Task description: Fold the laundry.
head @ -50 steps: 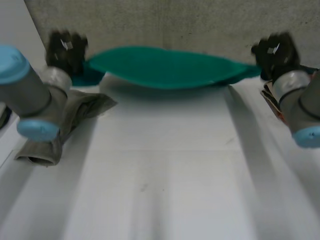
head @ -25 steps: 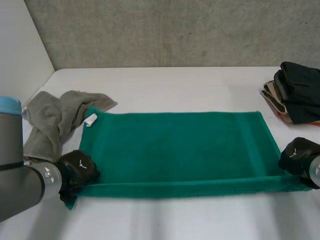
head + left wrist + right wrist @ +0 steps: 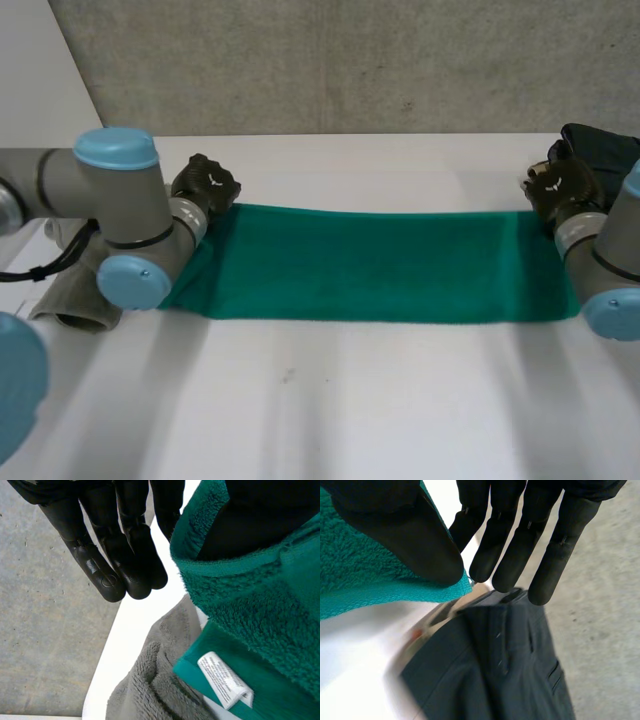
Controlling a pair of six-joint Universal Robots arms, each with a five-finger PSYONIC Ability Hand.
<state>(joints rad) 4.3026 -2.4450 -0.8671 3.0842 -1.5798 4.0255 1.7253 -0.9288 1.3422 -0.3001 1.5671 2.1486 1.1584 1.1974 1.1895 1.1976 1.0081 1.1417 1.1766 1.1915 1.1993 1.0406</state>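
Stretching between the left robot hand (image 3: 205,186) and right robot hand (image 3: 560,186), both straight-fingered, the green towel (image 3: 370,265) touches each.

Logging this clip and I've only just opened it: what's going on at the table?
The robot is folding a green towel, which lies doubled over as a long strip on the white table. The left hand is at its far left corner, the right hand at its far right corner, both with fingers straight, not pinching the cloth. A crumpled grey towel lies by the left arm, dark folded clothes by the right hand.
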